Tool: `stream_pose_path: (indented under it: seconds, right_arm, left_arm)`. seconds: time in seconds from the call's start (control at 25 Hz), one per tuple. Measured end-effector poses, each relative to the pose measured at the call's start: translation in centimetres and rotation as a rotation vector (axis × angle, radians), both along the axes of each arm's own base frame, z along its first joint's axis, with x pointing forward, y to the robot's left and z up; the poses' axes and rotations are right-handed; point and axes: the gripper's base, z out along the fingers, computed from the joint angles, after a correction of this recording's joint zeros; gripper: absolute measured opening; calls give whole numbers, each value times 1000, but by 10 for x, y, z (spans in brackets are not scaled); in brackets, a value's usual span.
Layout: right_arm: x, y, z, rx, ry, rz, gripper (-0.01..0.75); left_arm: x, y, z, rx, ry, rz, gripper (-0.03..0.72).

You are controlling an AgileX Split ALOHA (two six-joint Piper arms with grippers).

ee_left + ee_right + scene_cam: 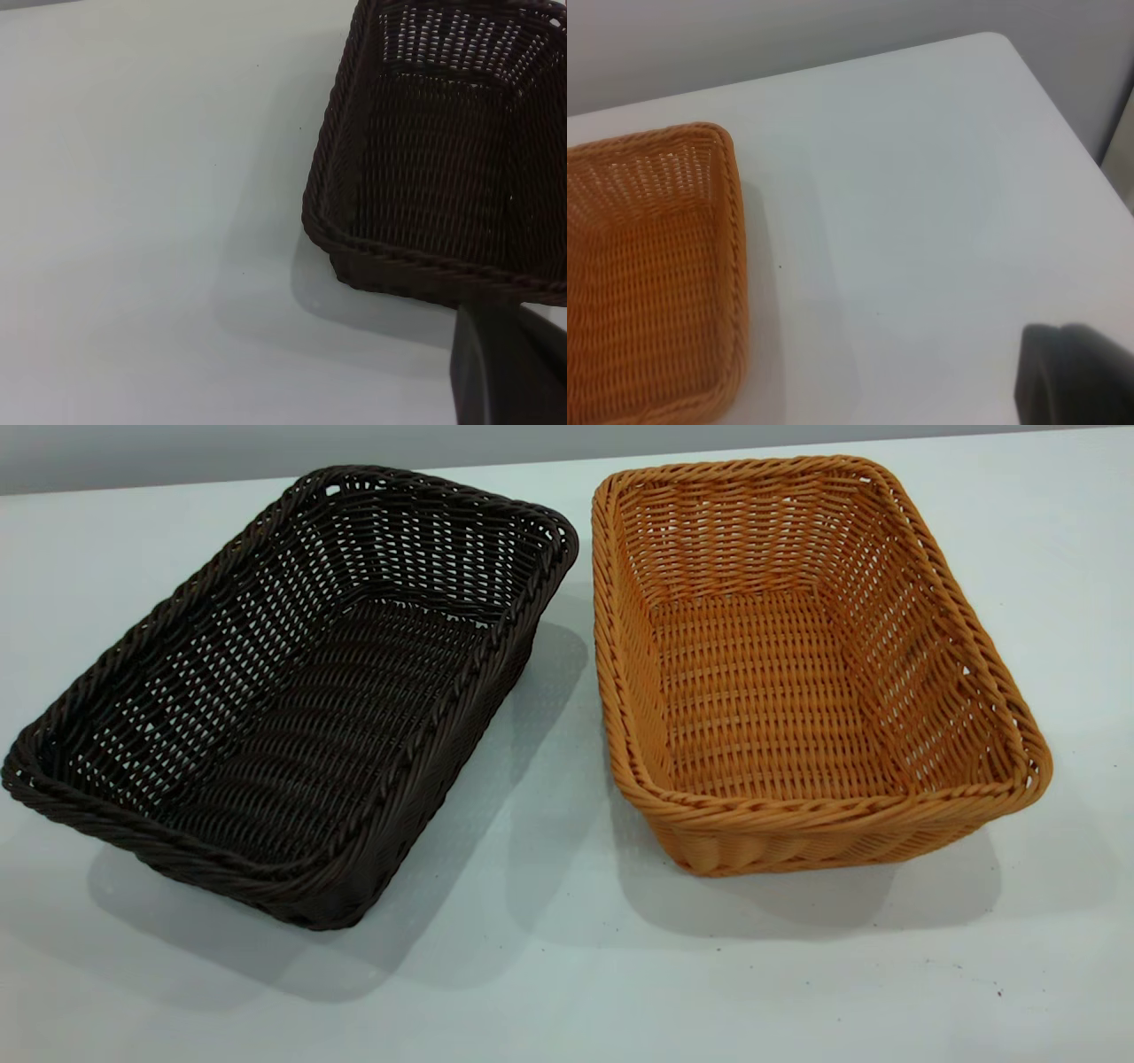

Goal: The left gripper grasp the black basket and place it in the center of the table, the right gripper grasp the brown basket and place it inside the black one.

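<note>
The black basket (pixel 292 691) stands empty on the left of the white table (pixel 549 974), turned at an angle. The brown basket (pixel 797 664) stands empty beside it on the right, a narrow gap between them. Neither arm shows in the exterior view. In the left wrist view a dark part of the left gripper (pixel 509 367) hangs above the table close to a corner of the black basket (pixel 443 168), apart from it. In the right wrist view a dark part of the right gripper (pixel 1076 376) hangs over bare table, well away from the brown basket (pixel 651 274).
The table's far edge meets a grey wall (pixel 266 452). The right wrist view shows a rounded table corner (pixel 1001 40) and the table's side edge. Bare tabletop lies in front of both baskets, with a few tiny dark specks (pixel 997 989).
</note>
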Motion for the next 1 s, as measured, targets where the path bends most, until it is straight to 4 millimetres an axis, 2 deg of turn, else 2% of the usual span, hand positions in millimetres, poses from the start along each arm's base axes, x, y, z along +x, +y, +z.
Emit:
stream_pose_path:
  seconds: [0.72,1.0]
  right_arm:
    - [0,0,0,0,0,0,0]
    - [0,2,0,24,-4,8,0]
  left_arm:
    - [0,-1,0,-11,-1,-8,-1]
    - [-1,-11,2,-114,4,-70,-1]
